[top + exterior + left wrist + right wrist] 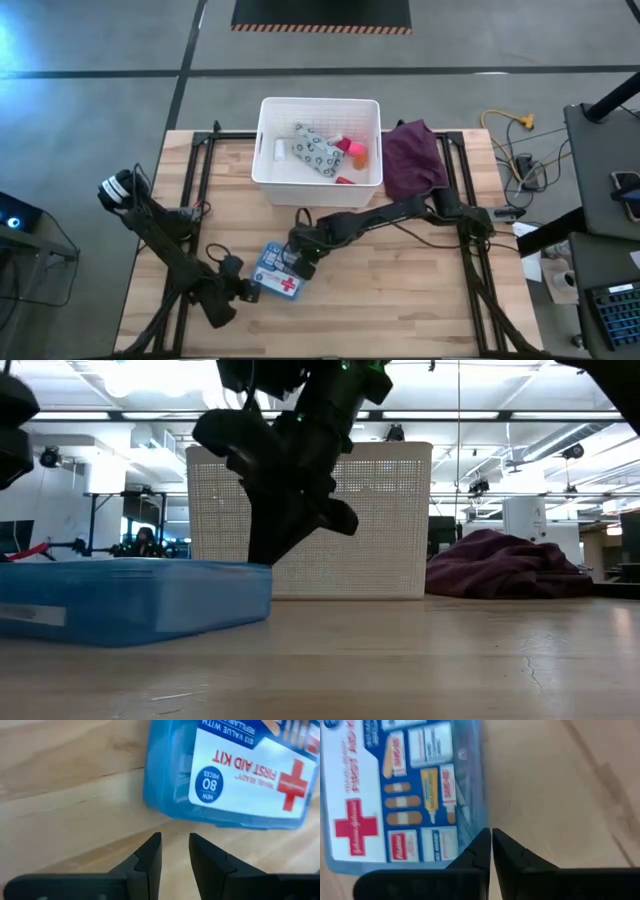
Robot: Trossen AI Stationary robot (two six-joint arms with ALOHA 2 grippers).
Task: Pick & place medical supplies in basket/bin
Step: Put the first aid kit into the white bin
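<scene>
Lying: 1 first aid kit | basket: 1 pouch, other small items | left tool slightly parted | right tool closed, empty

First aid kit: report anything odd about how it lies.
The blue first aid kit lies flat but skewed to the table edges, outside the white basket. Left gripper and right gripper flank it; neither holds it.

wooden table, white basket, blue kit, purple cloth

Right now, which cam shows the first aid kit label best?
Left wrist view: the first aid kit label reads "FIRST AID KIT", "80 PIECES", with a red cross. Right wrist shows the bandage graphics and cross; high view shows it small; low view only its blue side.
</scene>
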